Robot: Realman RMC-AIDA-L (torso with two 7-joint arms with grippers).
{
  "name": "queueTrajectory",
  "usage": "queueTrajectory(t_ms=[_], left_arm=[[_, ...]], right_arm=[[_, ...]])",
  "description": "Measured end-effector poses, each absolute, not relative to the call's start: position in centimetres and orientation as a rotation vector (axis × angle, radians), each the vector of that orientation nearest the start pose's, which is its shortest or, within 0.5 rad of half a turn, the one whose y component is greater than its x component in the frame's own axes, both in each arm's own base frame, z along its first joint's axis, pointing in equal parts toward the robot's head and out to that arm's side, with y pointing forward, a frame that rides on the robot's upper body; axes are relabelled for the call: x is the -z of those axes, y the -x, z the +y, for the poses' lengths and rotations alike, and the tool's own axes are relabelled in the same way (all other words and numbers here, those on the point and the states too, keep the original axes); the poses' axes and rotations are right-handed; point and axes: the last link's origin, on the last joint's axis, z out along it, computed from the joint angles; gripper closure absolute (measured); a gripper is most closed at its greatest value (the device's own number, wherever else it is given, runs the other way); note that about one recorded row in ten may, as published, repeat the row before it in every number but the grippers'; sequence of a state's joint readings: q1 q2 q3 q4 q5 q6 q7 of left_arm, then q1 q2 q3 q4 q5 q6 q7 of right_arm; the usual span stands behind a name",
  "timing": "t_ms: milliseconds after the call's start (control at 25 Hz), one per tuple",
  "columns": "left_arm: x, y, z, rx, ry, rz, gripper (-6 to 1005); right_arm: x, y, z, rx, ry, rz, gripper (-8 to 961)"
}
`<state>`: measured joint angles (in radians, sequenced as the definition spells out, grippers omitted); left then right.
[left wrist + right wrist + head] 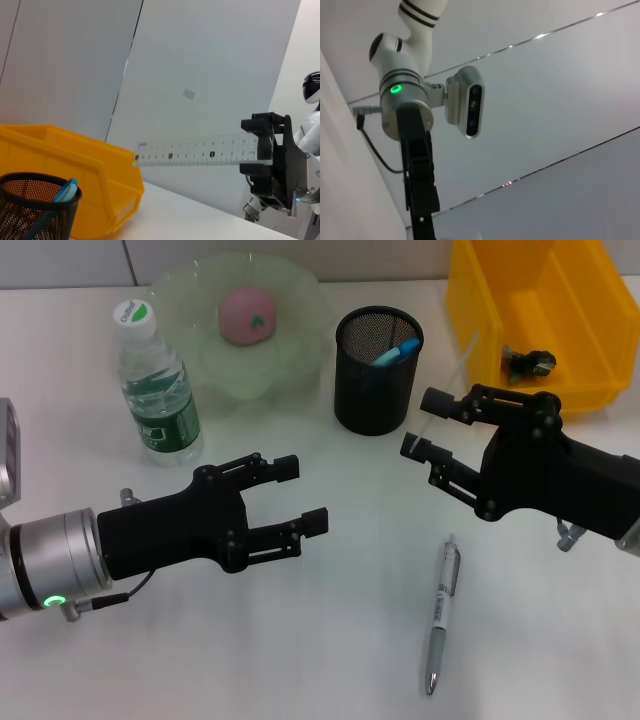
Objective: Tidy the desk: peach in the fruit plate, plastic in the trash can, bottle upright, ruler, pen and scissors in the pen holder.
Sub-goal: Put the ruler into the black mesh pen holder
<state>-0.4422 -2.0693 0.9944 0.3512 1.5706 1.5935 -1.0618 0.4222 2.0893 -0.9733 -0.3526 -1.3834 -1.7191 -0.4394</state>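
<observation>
The left gripper (300, 495) hovers spread and empty over the desk (330, 640). The right gripper (432, 425) pinches the clear ruler (195, 152) beside the pen holder (377, 370); the thin ruler could slip or catch the rim. The pen (442, 612) lies nearby.

1. Your head camera looks forward and steeply down at the desk (330, 570) from close above, with the left gripper (300, 495) and right gripper (428, 424) facing each other across the middle.
2. Your left wrist camera sits low near the desk and faces sideways, level, toward the right gripper (256, 150), which fills its far side; the pen holder (35, 205) and yellow bin (95, 175) lie nearer. All three also show in the head view.
3. Your right wrist camera faces back and upward at the left arm (415, 165) and its wrist camera (469, 102), seen close against walls.
</observation>
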Motion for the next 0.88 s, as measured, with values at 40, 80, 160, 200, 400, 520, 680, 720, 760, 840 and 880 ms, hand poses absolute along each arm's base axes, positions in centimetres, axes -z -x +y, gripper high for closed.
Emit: queueTrajectory(t_ms=[40, 80, 160, 200, 400, 520, 680, 720, 760, 840, 880], left_arm=[[4.7, 26.3, 27.7, 1.054, 2.701, -0.563, 215], [4.7, 26.3, 27.7, 1.054, 2.702, -0.562, 215], [4.7, 26.3, 27.7, 1.053, 2.704, -0.56, 215], [4.7, 26.3, 27.7, 1.052, 2.704, -0.559, 215], [4.8, 26.3, 27.5, 1.055, 2.705, -0.561, 215], [5.0, 26.4, 27.3, 1.051, 2.705, -0.547, 215], [5.0, 26.5, 27.2, 1.049, 2.705, -0.533, 215], [5.0, 26.5, 27.2, 1.048, 2.702, -0.523, 215], [5.0, 26.5, 27.3, 1.047, 2.7, -0.519, 215], [5.0, 26.6, 27.3, 1.043, 2.697, -0.514, 215], [5.0, 26.6, 27.4, 1.037, 2.694, -0.509, 215]], right_arm=[[2.6, -24.4, 27.7, -0.647, 1.877, -1.161, 554], [2.7, -24.4, 27.7, -0.637, 1.864, -1.173, 553], [2.9, -24.3, 27.8, -0.621, 1.845, -1.198, 552], [3.0, -24.2, 27.8, -0.612, 1.831, -1.215, 552], [3.7, -23.9, 28.4, -0.564, 1.784, -1.264, 550], [3.9, -23.5, 29.2, -0.543, 1.78, -1.284, 549], [4.1, -23.2, 30.0, -0.515, 1.788, -1.295, 547], [4.3, -22.9, 30.6, -0.497, 1.796, -1.301, 546], [4.3, -22.9, 30.6, -0.497, 1.796, -1.301, 546], [4.6, -22.6, 31.2, -0.487, 1.803, -1.305, 545], [4.7, -22.4, 31.4, -0.482, 1.805, -1.308, 545]])
